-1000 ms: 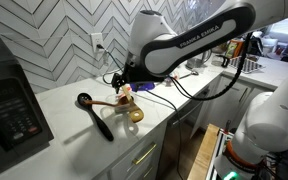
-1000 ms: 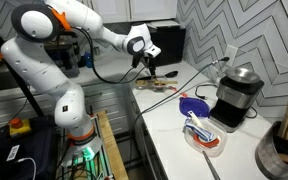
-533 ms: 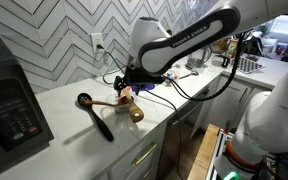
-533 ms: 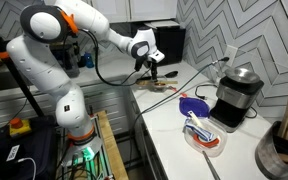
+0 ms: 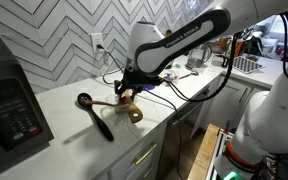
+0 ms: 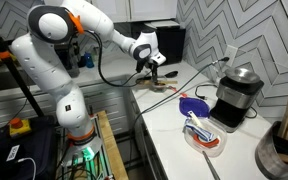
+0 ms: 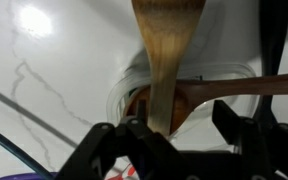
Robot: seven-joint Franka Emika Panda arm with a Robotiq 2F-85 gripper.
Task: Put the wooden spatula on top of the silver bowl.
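The wooden spatula is light tan. In the wrist view its handle runs from the round head at the top down across the silver bowl and in between my fingers. My gripper is open around the handle, which lies close to one finger and apart from the other. In an exterior view the gripper hangs low over the counter, with the spatula's head in front of it. The bowl is mostly hidden under the gripper there. In an exterior view the gripper is above the utensils.
A reddish-brown spoon lies across the bowl. A black ladle lies on the white counter. A black microwave stands at one end. A coffee maker, a blue lid and a dish are farther along.
The gripper has sunk slightly toward the counter over the bowl. The spatula's head has shifted only a little.
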